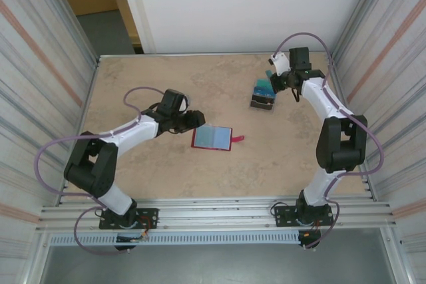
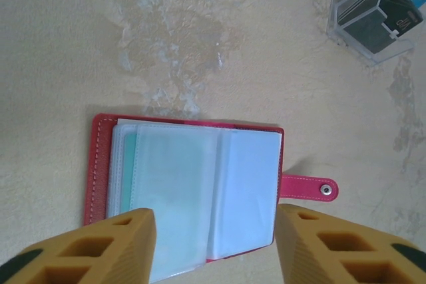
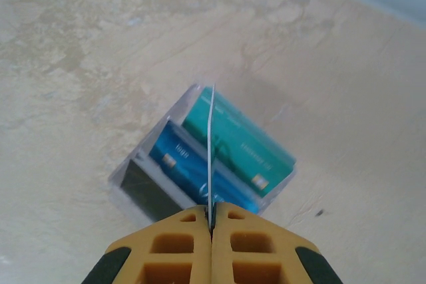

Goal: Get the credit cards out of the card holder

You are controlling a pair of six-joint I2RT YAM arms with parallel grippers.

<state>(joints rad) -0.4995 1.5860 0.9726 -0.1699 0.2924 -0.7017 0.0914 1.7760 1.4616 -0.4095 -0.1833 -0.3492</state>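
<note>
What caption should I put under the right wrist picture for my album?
Right gripper pinches a card edge-on over a clear box holding teal and blue cards.

Beige table (image 1: pixel 133 78): open card holder (image 1: pixel 213 138), clear box (image 2: pixel 349 38)

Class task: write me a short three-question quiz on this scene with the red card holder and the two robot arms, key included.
1. True or false: the card holder lies closed.
2. The right pincer is: A open and empty; B shut on a thin card; C shut on the card holder.
3. Which pincer hangs open over the card holder?
Key: 1 false; 2 B; 3 the left pincer.
</note>
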